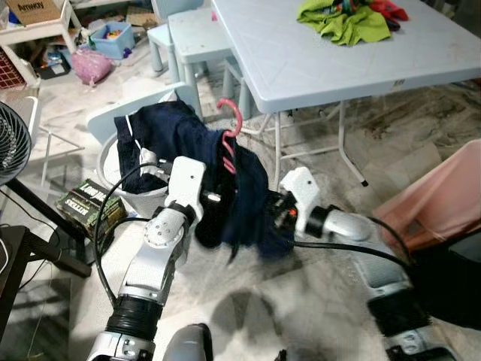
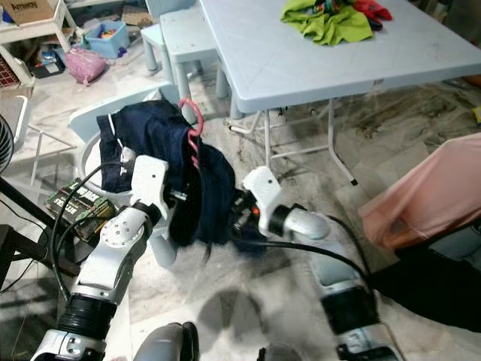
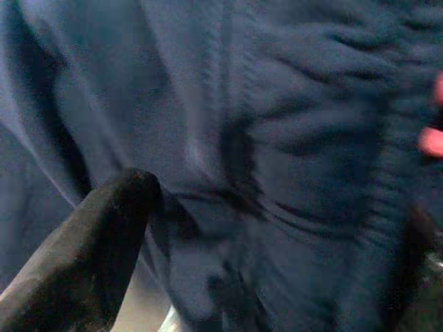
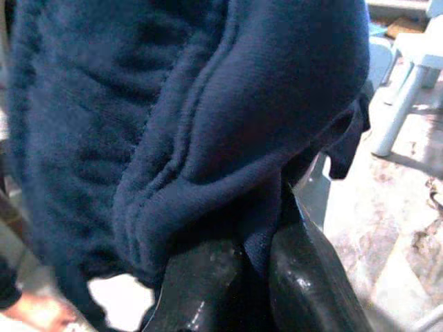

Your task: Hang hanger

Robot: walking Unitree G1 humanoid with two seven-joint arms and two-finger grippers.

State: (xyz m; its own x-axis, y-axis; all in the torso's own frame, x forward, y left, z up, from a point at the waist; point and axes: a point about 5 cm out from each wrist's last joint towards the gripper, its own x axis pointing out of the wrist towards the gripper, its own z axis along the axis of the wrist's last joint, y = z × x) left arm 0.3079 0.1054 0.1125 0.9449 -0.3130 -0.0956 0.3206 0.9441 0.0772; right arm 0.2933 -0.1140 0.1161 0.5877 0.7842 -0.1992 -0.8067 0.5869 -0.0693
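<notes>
Flanking the navy garment (image 1: 239,197), both end effectors reach inward.

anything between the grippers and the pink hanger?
Yes: the navy garment draped on the pink hanger. It covers all but the hook and upper neck. The right gripper pinches garment fabric; the left gripper is pressed into cloth. No rail or hook to hang it on is visible.

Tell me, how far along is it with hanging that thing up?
Done: the dark blue garment already sits on the pink hanger, whose hook sticks up free. In hand: the right hand is shut on the garment, and the left hand presses in from the other side, both held above the floor. Left: the hook is on nothing yet, and no rail is in view.
</notes>
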